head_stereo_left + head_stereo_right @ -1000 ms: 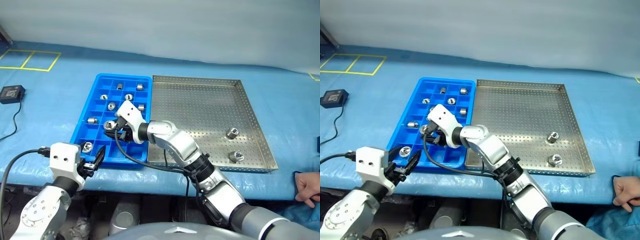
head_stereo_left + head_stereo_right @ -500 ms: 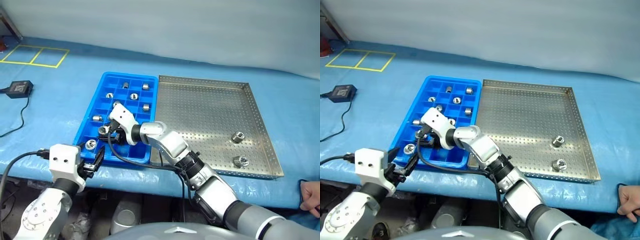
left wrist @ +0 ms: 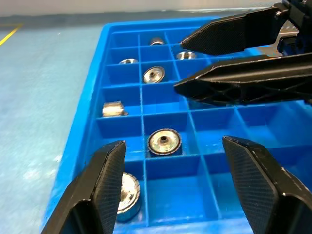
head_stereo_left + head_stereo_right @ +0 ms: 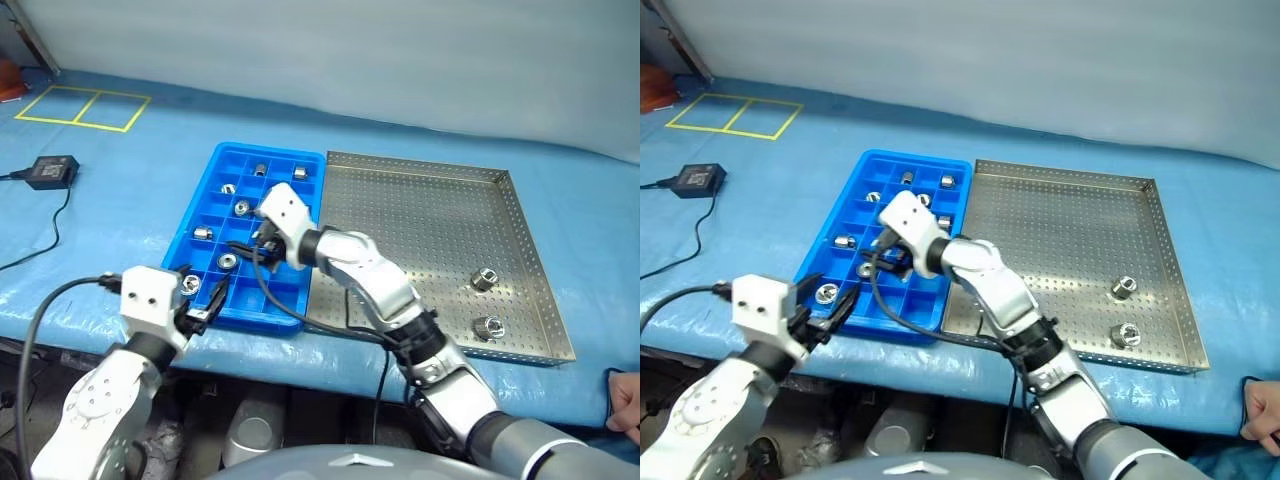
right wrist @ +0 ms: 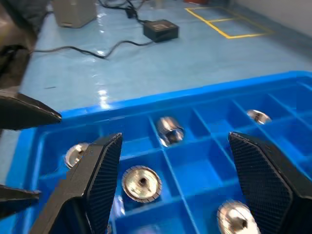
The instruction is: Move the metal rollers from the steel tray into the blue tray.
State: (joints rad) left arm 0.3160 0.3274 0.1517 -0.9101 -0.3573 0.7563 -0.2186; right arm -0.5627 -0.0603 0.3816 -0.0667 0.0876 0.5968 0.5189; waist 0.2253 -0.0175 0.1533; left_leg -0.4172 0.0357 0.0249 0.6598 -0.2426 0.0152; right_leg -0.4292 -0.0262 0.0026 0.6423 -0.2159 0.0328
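Most of the job looks done to me: nine or ten metal rollers [image 4: 228, 260] sit one to a compartment in the blue tray [image 4: 303, 292], and only two are left in the steel tray [image 4: 420, 215], which lies flush against the blue tray, both rollers at its end well away from the blue tray. My right gripper [image 4: 247, 250] hangs over the blue tray's near compartments with its fingers spread and nothing between them, so I judge its next trip is across to the steel tray. My left gripper [image 4: 205, 300] waits at the blue tray's near rim, likewise spread and empty.
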